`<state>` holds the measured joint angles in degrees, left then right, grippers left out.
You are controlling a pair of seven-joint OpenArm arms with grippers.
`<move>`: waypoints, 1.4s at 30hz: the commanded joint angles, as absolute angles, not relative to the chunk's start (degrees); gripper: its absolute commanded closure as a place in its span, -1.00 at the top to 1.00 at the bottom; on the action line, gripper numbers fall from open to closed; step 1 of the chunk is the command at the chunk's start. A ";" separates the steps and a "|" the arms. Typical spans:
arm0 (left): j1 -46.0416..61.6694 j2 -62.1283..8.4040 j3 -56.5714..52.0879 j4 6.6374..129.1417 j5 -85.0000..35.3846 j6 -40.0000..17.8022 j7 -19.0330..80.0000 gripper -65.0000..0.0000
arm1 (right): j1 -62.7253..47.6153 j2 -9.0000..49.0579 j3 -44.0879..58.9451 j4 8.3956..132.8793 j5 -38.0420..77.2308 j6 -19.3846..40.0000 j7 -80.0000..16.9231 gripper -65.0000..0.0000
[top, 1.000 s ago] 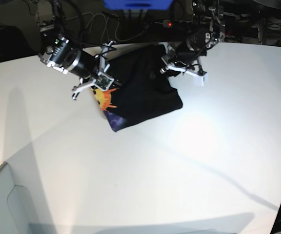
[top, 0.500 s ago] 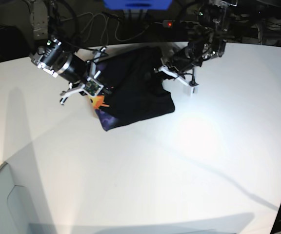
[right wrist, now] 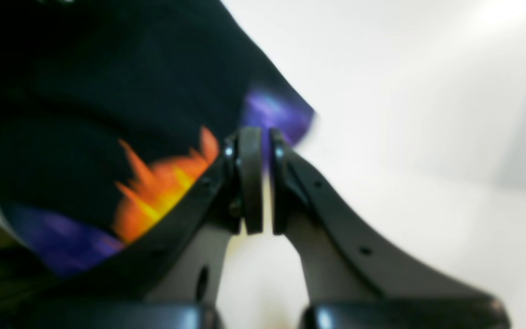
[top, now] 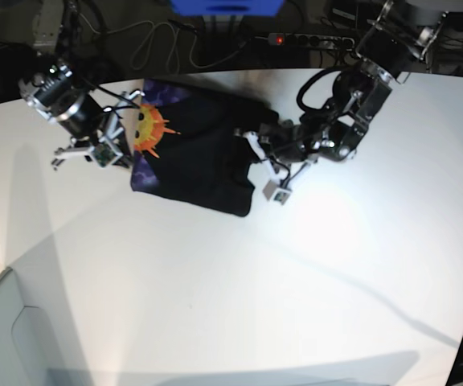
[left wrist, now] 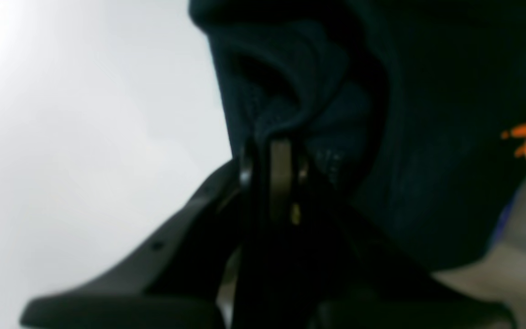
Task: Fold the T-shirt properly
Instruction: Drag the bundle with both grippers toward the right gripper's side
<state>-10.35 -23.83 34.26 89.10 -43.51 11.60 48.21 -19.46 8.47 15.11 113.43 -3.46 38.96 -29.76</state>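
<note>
While gathered at the far side of the white tabletop (top: 312,265), between the two arms, the black T-shirt (top: 203,157) lay bunched and partly doubled over, sun-face print (top: 147,125) turned up at its left end in the base view. Left gripper (left wrist: 274,153) found clenched on a ridge of dark fabric, cloth puckered and rising from between the closed jaws. Right gripper (right wrist: 258,180) found with jaws drawn together at the printed edge, orange flames and a purple patch just beside them; whether cloth was actually caught there could not be told from the blurred wrist view.

Judged soft, light and limp: expected to sag, drape and crease wherever unsupported, and to slide easily over the smooth top. Thin folds judged liable to slip from a shallow pinch. Best taken at hems, shoulder seams or corners, both layers together, and held taut between the two arms.

Tabletop noted as plain, matte white, glare near its middle, arm shadows across it. Beyond the far edge: dark room, loose cables (top: 159,40), a blue object (top: 227,6).
</note>
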 commanded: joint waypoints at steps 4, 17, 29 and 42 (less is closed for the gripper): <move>-18.95 -23.16 40.40 86.73 -39.69 12.26 47.69 -1.00 | -20.79 7.87 21.32 114.59 -2.59 40.00 -28.18 -0.99; -35.56 -7.69 56.48 69.85 -16.31 -7.87 41.01 -1.00 | -24.31 -0.22 40.31 114.59 -2.59 40.00 -28.18 -0.99; -35.56 2.33 60.53 65.10 6.29 -13.23 43.03 -0.78 | -25.98 -3.56 42.95 114.68 -2.59 40.00 -28.18 -0.99; -36.70 -4.62 58.51 77.93 6.29 -13.32 43.38 0.59 | -25.45 -3.74 42.51 116.18 -2.59 40.00 -28.18 -0.99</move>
<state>-35.03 -5.23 59.20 76.88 5.78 -13.98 44.07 -25.26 -4.12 42.30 115.04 -3.33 38.96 -29.54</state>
